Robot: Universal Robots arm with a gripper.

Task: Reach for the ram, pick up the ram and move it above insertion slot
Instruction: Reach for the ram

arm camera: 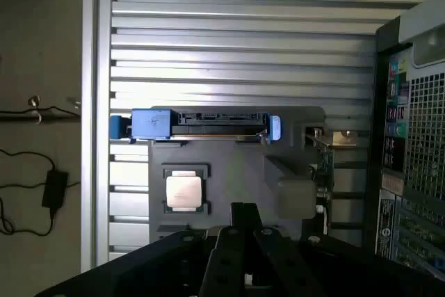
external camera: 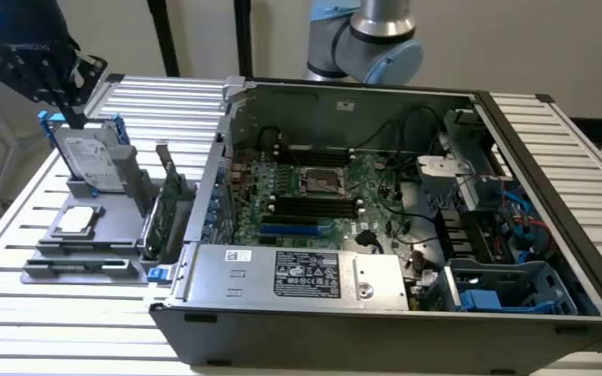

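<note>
My gripper (external camera: 71, 116) hangs at the exterior view's far left, just above the top edge of the silver hard drive (external camera: 94, 160) that stands upright in the grey holder (external camera: 123, 227). Its black fingers meet with nothing between them; in the wrist view the gripper (arm camera: 245, 212) points down over the holder (arm camera: 229, 165). I cannot make out the ram for certain: a long narrow strip (external camera: 79, 269) lies in the holder's front groove. Several long black insertion slots (external camera: 306, 206) lie side by side on the motherboard inside the open computer case (external camera: 552, 196), well to the gripper's right.
On the holder also sit a square processor chip (external camera: 78, 221) (arm camera: 184, 191) and a wider green card with a metal bracket (external camera: 173, 210) (arm camera: 324, 165). The hard drive (arm camera: 201, 123) appears edge-on. A shorter blue socket (external camera: 292, 229) lies near the black slots. The slatted metal table (external camera: 29, 329) surrounds everything.
</note>
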